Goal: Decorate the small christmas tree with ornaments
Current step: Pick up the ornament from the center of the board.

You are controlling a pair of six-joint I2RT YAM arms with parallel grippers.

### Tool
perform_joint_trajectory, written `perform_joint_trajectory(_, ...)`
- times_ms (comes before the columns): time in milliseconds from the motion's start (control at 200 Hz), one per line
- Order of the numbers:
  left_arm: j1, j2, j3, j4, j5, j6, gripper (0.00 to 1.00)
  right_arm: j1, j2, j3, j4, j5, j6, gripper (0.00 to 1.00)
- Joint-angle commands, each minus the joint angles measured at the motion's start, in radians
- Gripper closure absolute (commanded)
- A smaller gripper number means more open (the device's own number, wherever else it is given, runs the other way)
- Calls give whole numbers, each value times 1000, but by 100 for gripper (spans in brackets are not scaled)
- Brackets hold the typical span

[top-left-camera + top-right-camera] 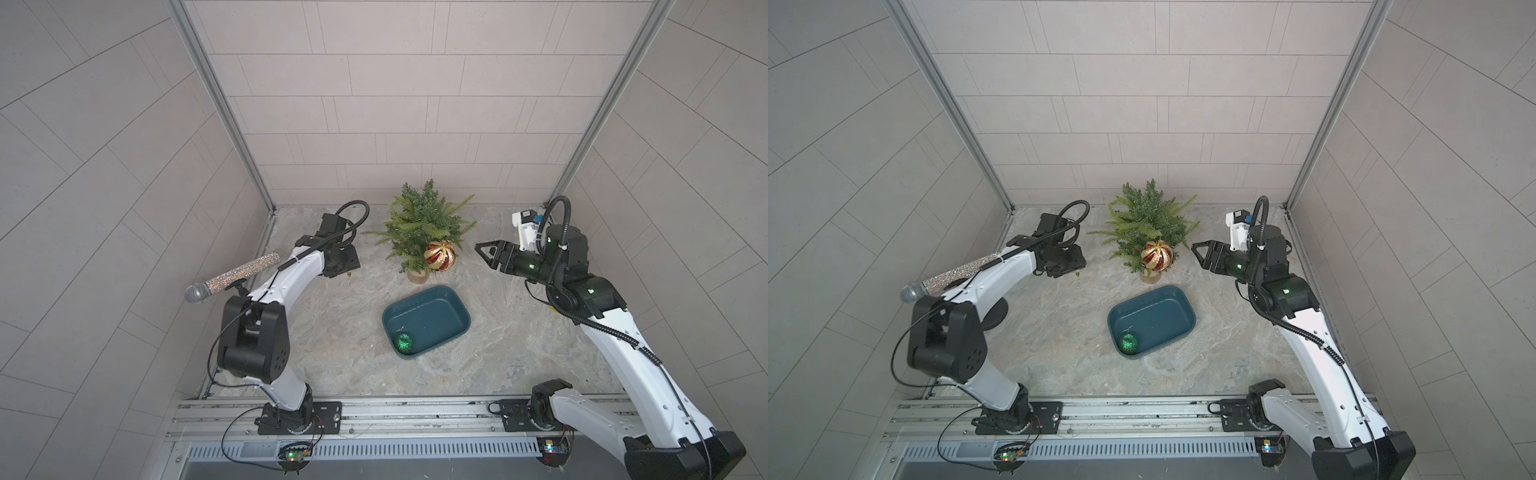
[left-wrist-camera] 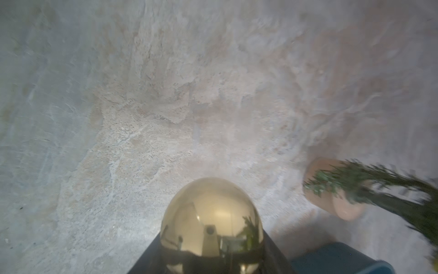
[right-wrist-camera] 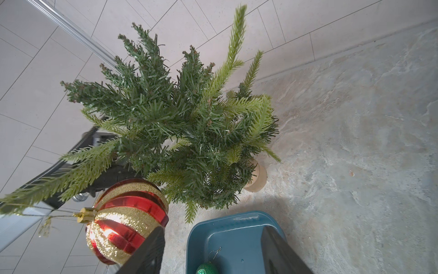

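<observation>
The small christmas tree [image 1: 419, 224] [image 1: 1146, 224] [image 3: 177, 118] stands upright at the back on its wooden stump [image 1: 417, 275]. A red-and-gold striped ornament [image 1: 440, 255] [image 1: 1156, 256] [image 3: 125, 220] hangs by a gold thread from a low branch. A green glitter ornament [image 1: 404, 342] [image 3: 206, 268] lies in the teal tray [image 1: 451, 309]. My left gripper [image 2: 211, 239] is shut on the shiny gold ornament [image 2: 211, 213], low over the table left of the tree; in a top view the gripper [image 1: 343, 266] hides the ball. My right gripper [image 1: 484, 249] [image 3: 213, 249] is open and holds nothing, just right of the striped ornament.
A glittery microphone [image 1: 232, 278] [image 1: 951, 274] on a stand leans behind my left arm. The teal tray [image 1: 1163, 311] sits in front of the tree. Tiled walls close in the back and both sides. A metal rail [image 1: 415, 411] runs along the front edge.
</observation>
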Motion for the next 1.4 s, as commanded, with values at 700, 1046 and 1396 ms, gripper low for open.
perform_joint_trajectory(700, 6, -325, 306, -44, 346, -136, 45, -3, -69, -49, -26, -14, 13, 32)
perform_joint_trajectory(1046, -45, -234, 426, 151, 488, -340, 45, -3, -78, -85, -20, -4, 11, 32)
perform_joint_trajectory(1396, -102, -253, 406, 160, 478, -351, 45, -4, -84, -91, -20, -7, 9, 32)
